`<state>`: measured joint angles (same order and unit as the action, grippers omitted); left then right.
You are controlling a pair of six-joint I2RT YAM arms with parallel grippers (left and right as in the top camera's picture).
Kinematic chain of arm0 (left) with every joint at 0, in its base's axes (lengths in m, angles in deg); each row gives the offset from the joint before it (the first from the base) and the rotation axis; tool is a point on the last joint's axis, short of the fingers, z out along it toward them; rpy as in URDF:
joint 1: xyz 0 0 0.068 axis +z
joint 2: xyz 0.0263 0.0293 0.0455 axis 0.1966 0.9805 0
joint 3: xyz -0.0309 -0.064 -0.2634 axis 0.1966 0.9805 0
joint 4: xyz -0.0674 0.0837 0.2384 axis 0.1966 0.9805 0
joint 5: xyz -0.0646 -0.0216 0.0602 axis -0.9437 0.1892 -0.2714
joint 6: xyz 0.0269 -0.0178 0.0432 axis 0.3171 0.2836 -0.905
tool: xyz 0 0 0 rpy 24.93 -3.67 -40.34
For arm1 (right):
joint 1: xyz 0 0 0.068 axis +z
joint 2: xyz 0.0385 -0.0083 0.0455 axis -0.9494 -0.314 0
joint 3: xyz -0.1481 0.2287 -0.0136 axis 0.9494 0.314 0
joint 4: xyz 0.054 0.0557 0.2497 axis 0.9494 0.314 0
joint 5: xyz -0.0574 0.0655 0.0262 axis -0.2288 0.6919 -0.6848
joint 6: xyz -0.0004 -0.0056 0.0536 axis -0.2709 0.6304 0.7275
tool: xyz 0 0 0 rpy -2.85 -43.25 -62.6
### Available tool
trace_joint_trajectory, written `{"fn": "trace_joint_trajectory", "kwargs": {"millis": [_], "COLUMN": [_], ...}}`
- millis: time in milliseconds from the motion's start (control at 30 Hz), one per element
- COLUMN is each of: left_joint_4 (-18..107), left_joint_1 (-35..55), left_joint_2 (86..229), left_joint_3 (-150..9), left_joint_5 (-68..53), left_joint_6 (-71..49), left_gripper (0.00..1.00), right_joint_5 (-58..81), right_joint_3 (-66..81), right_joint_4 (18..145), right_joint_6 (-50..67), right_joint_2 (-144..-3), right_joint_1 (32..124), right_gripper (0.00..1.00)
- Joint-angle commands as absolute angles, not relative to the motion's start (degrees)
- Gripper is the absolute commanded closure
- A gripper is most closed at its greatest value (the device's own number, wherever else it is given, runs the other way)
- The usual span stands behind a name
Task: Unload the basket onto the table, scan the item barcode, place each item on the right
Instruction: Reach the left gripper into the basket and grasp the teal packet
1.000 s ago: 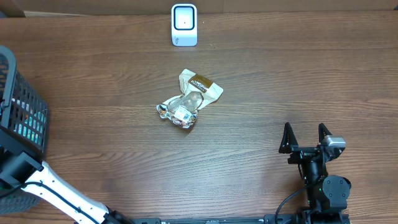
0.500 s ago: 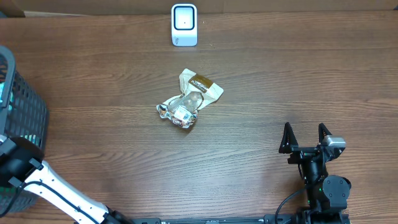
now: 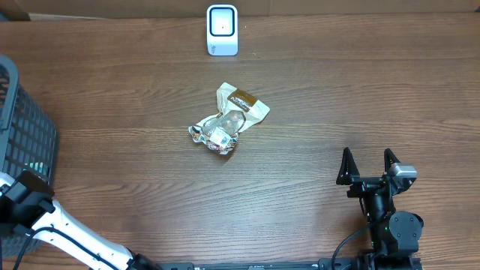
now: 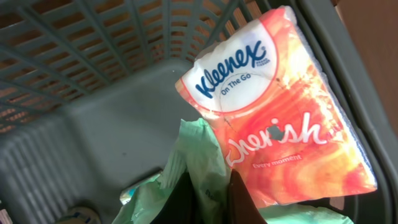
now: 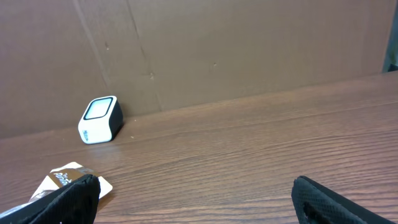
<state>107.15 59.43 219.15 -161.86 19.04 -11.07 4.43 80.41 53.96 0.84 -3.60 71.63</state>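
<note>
At the left edge of the table (image 3: pixel 337 90) a basket (image 3: pixel 34 139) runs out of view. Above it the left gripper (image 4: pixel 210 190) is pinched closed on a green packet (image 4: pixel 196 152), near a tissue pack (image 4: pixel 273 118) that leans on the basket wall. Mid-table a crumpled wrapper (image 3: pixel 225 124) lies alone, with the scanner (image 3: pixel 222 30) beyond it near the far edge. Near the front right, the right gripper (image 3: pixel 367 157) stands spread wide, holding nothing, with open wood around it.

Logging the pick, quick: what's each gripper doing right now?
Left gripper: closed, pinching the green packet.
Right gripper: open, holding nothing.
</note>
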Motion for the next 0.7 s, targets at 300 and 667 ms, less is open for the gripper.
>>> {"fn": "trace_joint_trajectory", "kwargs": {"millis": [300, 667], "left_joint_4": [107.2, 107.2], "left_joint_1": [59.7, 43.5], "left_joint_2": [211.3, 199.2], "left_joint_3": [-162.8, -160.7], "left_joint_5": [13.2, -6.4], "left_joint_6": [-5.2, -20.3], "left_gripper": [0.96, 0.96], "right_joint_5": [3.9, 3.9], "right_joint_3": [81.0, 81.0], "right_joint_4": [53.6, 53.6], "right_joint_6": [0.6, 0.6], "right_joint_2": [-3.3, -3.3], "right_joint_1": [71.2, 71.2], "right_gripper": [0.0, 0.0]}}
